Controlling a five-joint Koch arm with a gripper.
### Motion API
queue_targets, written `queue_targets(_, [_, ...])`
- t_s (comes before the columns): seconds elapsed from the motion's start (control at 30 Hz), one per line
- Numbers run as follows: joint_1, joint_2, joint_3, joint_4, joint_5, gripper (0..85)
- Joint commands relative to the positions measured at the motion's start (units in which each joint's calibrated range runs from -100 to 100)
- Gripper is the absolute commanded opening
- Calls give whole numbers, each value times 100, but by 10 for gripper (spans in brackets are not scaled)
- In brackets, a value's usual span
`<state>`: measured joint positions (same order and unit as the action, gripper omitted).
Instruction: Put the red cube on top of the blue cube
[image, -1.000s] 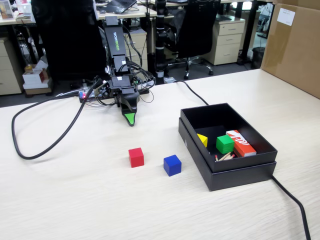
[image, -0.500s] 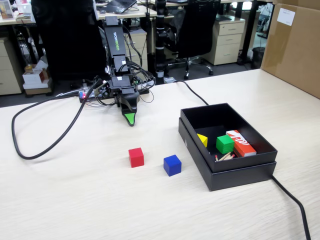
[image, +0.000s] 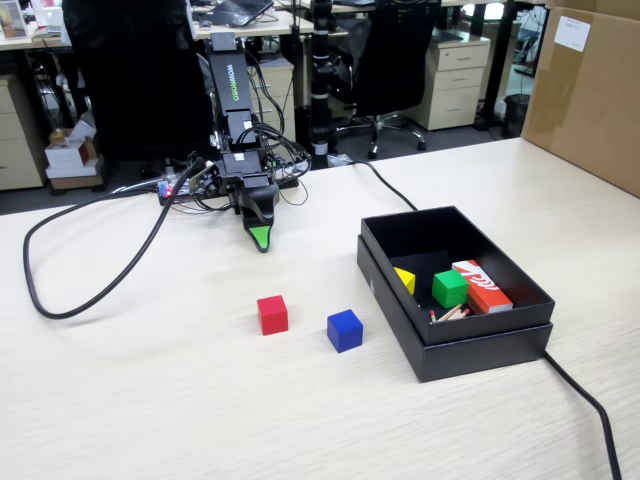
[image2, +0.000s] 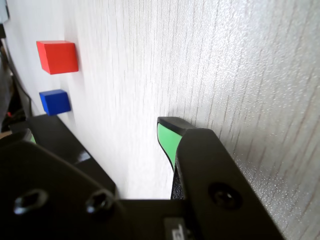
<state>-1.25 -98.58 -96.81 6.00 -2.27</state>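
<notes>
In the fixed view, the tool (image: 261, 238) hangs just above the table (image: 150, 400) in the upper-left part of the frame, green tip pointing down, exactly where it was a second ago; nothing in the scene has shifted, so the task has not begun and the reach toward the cubes lies ahead. Only one green-tipped jaw shows here, so I cannot tell how wide the tool stands. The red cube (image: 272, 314) sits left of centre, with the blue cube (image: 344, 330) near it to the right, the two apart and both on the bare table. A black box (image: 455, 345) at right holds a green cube (image: 449, 288), a yellow piece (image: 404, 279) and a red-orange box (image: 481, 285). In the wrist view, the tool (image2: 172, 145) enters from the bottom with one green pad visible; the red cube (image2: 57, 56) lies in the upper left, the blue cube (image2: 55, 101) just below it, both well ahead of the tip.
</notes>
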Motion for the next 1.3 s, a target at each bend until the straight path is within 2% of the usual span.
queue_targets(0.0, [0, 18, -66, -224, -15, 483])
queue_targets(1.27, [-93, 41, 215, -458, -5, 480])
